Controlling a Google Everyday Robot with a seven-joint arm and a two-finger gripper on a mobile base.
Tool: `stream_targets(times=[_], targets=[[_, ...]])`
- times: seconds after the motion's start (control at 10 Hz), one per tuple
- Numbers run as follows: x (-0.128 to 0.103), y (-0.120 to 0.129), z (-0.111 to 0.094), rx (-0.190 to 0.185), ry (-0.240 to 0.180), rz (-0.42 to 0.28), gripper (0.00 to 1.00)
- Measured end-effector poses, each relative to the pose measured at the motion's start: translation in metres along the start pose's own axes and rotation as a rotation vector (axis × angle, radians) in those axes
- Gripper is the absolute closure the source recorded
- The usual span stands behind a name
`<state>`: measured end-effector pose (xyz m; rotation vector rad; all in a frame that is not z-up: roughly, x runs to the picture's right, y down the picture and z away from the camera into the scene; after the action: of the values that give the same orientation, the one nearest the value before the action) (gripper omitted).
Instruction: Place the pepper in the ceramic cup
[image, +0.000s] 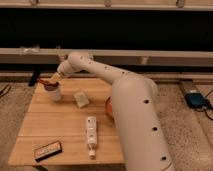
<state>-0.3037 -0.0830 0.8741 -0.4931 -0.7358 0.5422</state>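
Note:
The white ceramic cup (54, 94) stands at the back left of the wooden table (60, 125). The gripper (46, 80) hangs right over the cup's mouth, at the end of the white arm reaching in from the right. The dark-red pepper (50, 86) shows at the cup's rim, directly under the gripper. I cannot tell whether the pepper is held or rests in the cup.
A pale packet (81, 98) lies right of the cup. A white tube-like bottle (90, 135) lies at the table's middle front. A dark flat box (47, 149) lies at the front left. An orange bowl (107, 107) is mostly hidden behind the arm.

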Motion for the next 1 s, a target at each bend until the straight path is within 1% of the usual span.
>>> stream_targets(times=[0.2, 0.3, 0.7, 1.0], targets=[[0.003, -0.003, -0.002, 0.017, 0.011, 0.005, 0.35], [0.006, -0.005, -0.004, 0.031, 0.026, 0.005, 0.35], [0.009, -0.003, 0.008, 0.040, 0.078, -0.013, 0.35], [0.010, 0.000, 0.012, 0.037, 0.104, -0.031, 0.35]])
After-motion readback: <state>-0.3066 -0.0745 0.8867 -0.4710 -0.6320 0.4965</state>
